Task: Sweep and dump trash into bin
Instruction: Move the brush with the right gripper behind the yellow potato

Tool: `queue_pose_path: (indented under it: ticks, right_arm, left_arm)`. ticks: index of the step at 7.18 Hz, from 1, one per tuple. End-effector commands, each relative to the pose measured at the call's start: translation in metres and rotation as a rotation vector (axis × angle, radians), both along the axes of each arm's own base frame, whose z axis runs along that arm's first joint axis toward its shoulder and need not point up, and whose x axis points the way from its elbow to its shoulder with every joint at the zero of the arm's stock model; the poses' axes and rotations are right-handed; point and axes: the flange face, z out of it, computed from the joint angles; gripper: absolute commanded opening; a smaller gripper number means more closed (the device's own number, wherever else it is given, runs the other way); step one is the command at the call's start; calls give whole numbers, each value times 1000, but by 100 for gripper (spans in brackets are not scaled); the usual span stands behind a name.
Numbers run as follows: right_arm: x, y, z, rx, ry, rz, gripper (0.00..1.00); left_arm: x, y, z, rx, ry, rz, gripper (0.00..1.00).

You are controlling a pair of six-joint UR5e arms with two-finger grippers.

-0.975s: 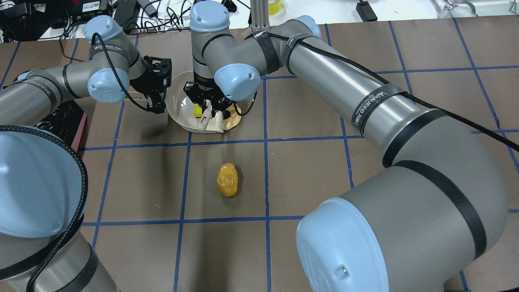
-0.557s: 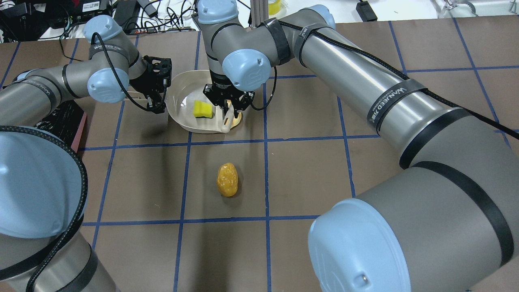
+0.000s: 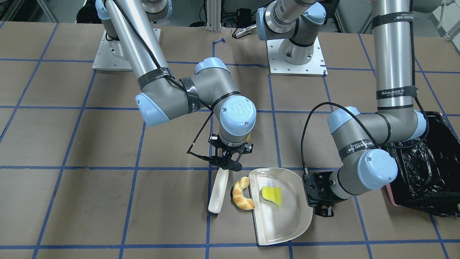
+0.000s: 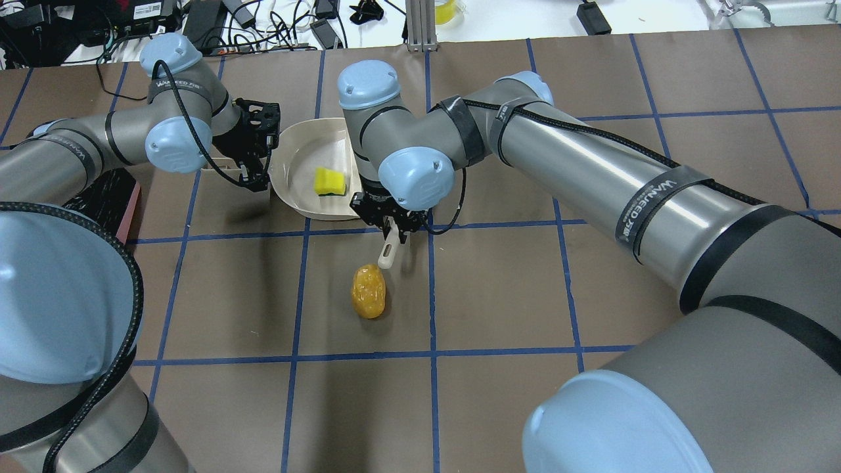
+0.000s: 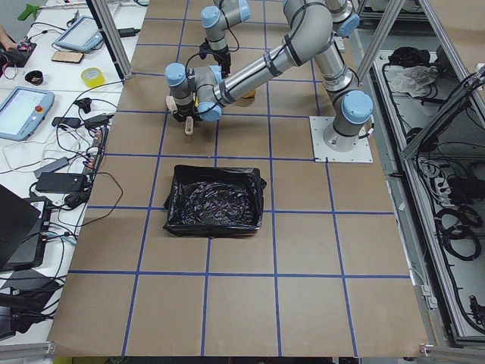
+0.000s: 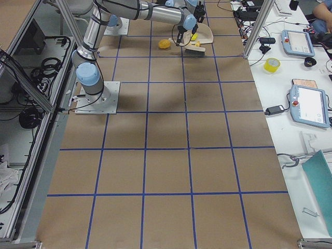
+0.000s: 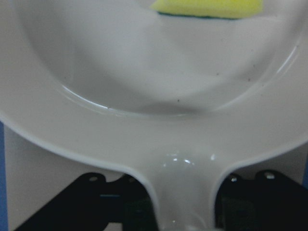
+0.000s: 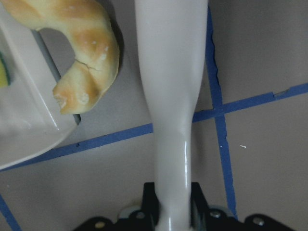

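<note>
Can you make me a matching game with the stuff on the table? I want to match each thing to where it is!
Things:
1. sponge chunk
2. croissant piece
3. potato lump
4. brush

Places:
A. held in the right hand
B. inside the dustpan
C. alone on the table, away from the dustpan
D. on the table at the dustpan's open edge

Pairs: 1-B, 2-D, 3-C, 4-A
</note>
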Motion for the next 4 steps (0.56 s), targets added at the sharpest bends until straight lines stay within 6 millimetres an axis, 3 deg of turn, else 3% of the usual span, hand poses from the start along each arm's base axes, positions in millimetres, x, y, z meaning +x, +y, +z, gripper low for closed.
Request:
queue_pose_path:
  ticks: [1, 4]
  right_arm:
    - [27, 17, -1, -12, -50, -20, 0]
    - [60, -15, 26, -22, -179, -150, 0]
  left_arm:
    - [0, 0, 1, -1, -1, 0, 0]
    - [0, 1, 3, -3, -4, 3, 0]
